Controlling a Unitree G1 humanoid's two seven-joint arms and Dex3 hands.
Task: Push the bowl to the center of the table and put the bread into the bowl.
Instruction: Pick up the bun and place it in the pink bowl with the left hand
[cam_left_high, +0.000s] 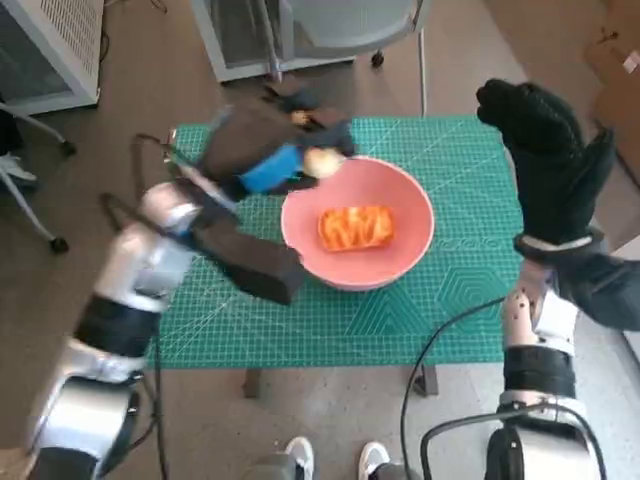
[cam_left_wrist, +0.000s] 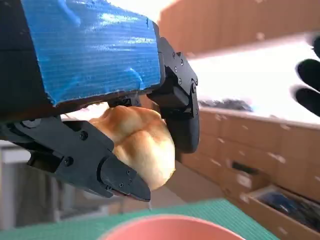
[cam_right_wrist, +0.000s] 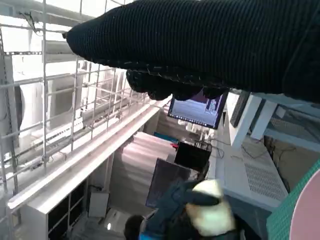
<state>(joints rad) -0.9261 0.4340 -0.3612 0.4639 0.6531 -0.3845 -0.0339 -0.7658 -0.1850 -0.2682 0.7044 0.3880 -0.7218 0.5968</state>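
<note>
Bread roll (cam_left_wrist: 137, 145): held in left hand (cam_left_high: 272, 150) fingers (cam_left_wrist: 120, 182), poised over pink bowl (cam_left_high: 415, 205) rim; right hand (cam_left_high: 545, 150) raised, empty, spread.

Bowl mouth partly taken — mat open on the near side

An orange bread piece (cam_left_high: 355, 227) lies mid-bowl (cam_left_high: 410, 200), leaving bare pink around it; the left hand (cam_left_high: 270, 150) with its roll (cam_left_high: 322, 160) hangs over the far-left rim — the right hand (cam_left_high: 545, 150) is raised clear off the mat's (cam_left_high: 460, 300) right edge.

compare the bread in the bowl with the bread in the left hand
The bread in the bowl is orange, glazed and lies on the bowl's floor; the held bread is pale golden, rounder, gripped by the left hand above the rim. Both are bread pieces.
</note>
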